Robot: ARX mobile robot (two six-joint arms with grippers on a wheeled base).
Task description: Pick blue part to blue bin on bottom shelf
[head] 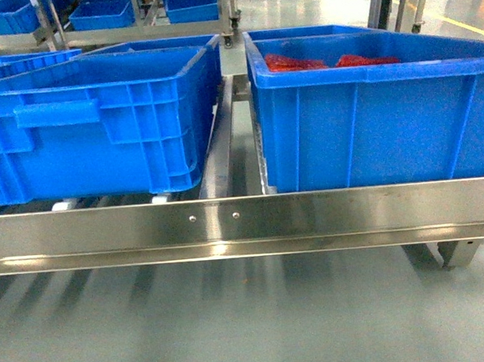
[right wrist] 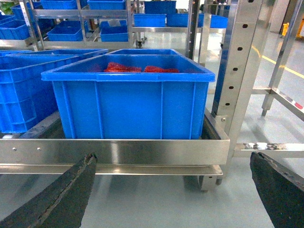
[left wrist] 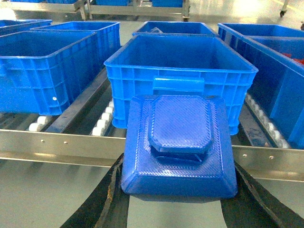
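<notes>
Blue part (left wrist: 179, 147) clamped in my left end effector (left wrist: 178, 190), near empty blue bin (left wrist: 180, 71) on bottom shelf. Looks rigid, light, finely textured; side-edge grip suits. Right end effector (right wrist: 171, 190) wide, empty.

Bright overhead light, steel glare (soft focus)

Two bins sit side by side on the bottom shelf (head: 245, 218), behind its front rail: the left bin (head: 95, 125) and the right bin (head: 379, 116), a rail between them. Parts (head: 329, 60) lie in the right bin. More bins (head: 156, 45) stand behind both. The part (left wrist: 179, 147) sits in the left claw (left wrist: 175, 199), before the rail, in front of a bin (left wrist: 180, 71).
</notes>
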